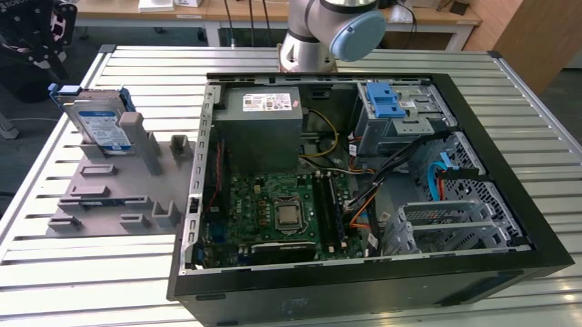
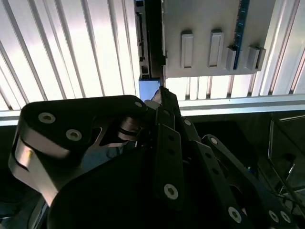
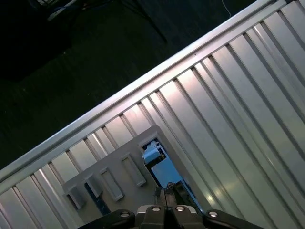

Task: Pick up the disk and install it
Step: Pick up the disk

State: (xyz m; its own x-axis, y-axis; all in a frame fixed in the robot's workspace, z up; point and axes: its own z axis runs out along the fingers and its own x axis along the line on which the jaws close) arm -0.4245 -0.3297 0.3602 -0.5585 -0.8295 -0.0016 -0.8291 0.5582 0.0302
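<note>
- One gripper hung over the exterior view's far left, right above the disk. In both wrist views its fingertips looked pressed together, gripping nothing.
- One disk stood on edge in a tall slot, well apart from the bays. My guess: upright so its top edge was free for a grab from above.
- One grey rack held it, lying flat on the table just beside the case.
- One PC case lay on its side, panel off, probably so the inside could be reached from overhead.
- One blue latch sat inside, toward the exterior view's right.
</note>
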